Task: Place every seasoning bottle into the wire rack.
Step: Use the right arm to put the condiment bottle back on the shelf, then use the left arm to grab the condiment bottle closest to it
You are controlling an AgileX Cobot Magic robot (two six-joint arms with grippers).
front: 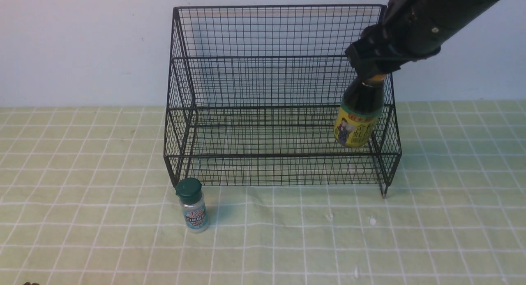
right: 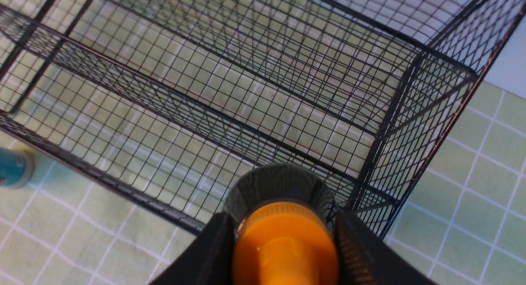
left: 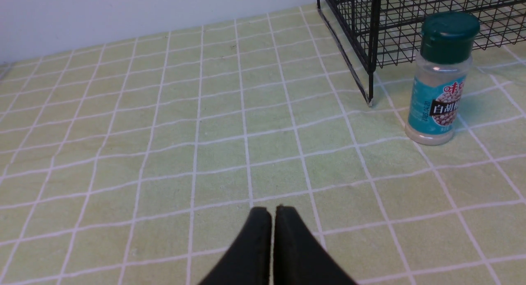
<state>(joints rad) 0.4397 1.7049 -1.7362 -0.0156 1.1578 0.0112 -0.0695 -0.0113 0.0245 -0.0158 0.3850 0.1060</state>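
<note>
The black wire rack [front: 279, 155] stands at the back of the table. My right gripper [front: 372, 73] is shut on the orange cap [right: 283, 244] of the taller dark-liquid seasoning bottle [front: 359, 116]. This bottle hangs slightly tilted at the rack's right end, over the lower front tier [right: 205, 116]. Whether its base touches the wire cannot be told. The small clear shaker with a dark green cap [front: 192, 205] stands upright on the cloth just in front of the rack's front left leg. My left gripper [left: 273, 209] is shut and empty, low over the cloth, well short of the shaker [left: 441, 79].
A light green cloth with a white grid [front: 287, 235] covers the table. A pale wall [front: 82, 46] rises right behind the rack. The rack's front left leg [left: 370, 100] stands close beside the shaker.
</note>
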